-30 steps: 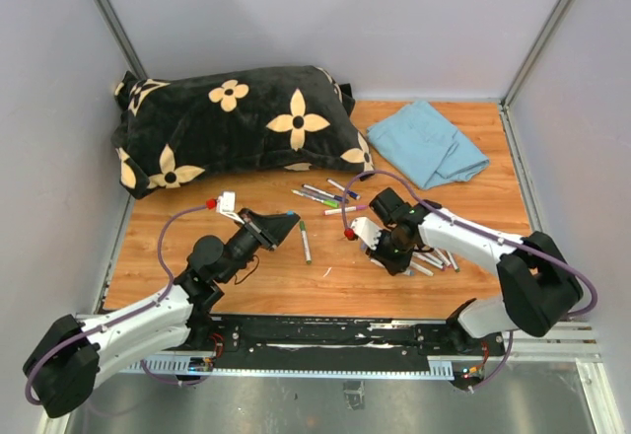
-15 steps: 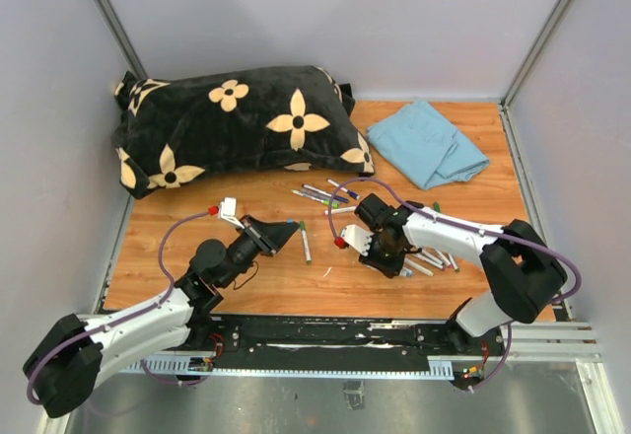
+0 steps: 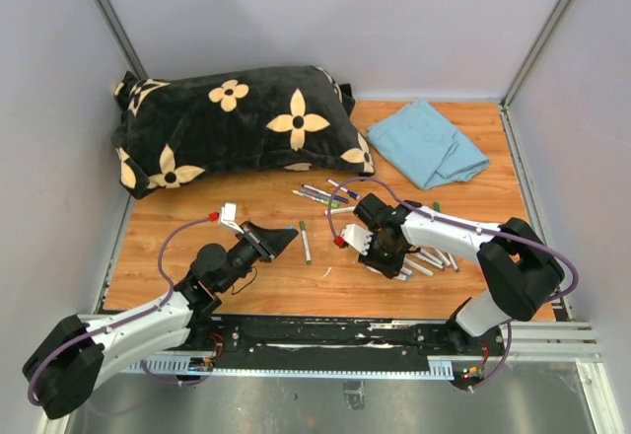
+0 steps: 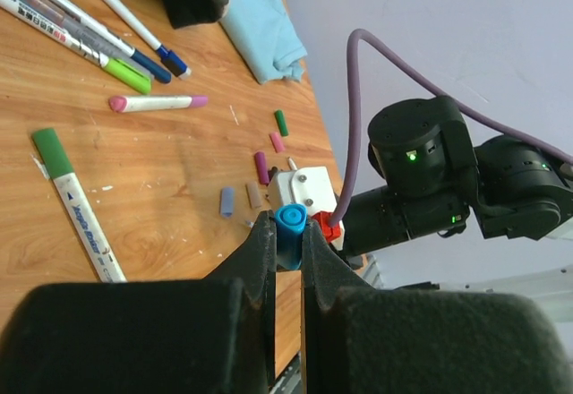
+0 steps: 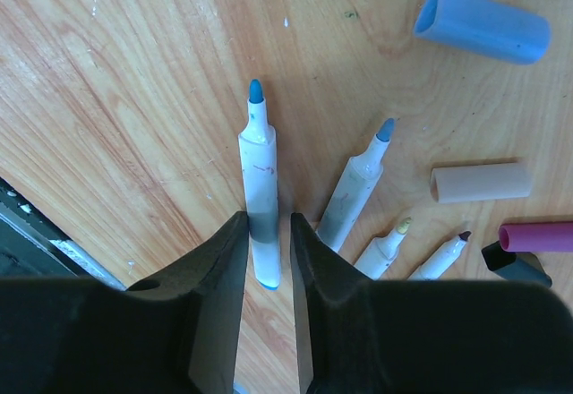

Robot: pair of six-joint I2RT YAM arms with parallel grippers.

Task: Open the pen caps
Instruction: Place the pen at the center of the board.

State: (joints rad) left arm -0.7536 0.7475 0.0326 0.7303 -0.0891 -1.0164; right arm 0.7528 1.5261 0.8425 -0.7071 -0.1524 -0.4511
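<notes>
Left pincer (image 4: pixel 286 226), blue cap (image 4: pixel 289 218) end-on

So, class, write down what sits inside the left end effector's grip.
A blue pen cap is pinched in the left end effector. Only its top end shows; the fingers cover the rest.

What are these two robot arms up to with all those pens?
It's an uncapping job. The left hand pinches a blue cap. The right hand is down at the table, its fingers loosely either side of an uncapped blue pen, beside other uncapped pens and loose caps. Several capped pens lie near the pillow.
</notes>
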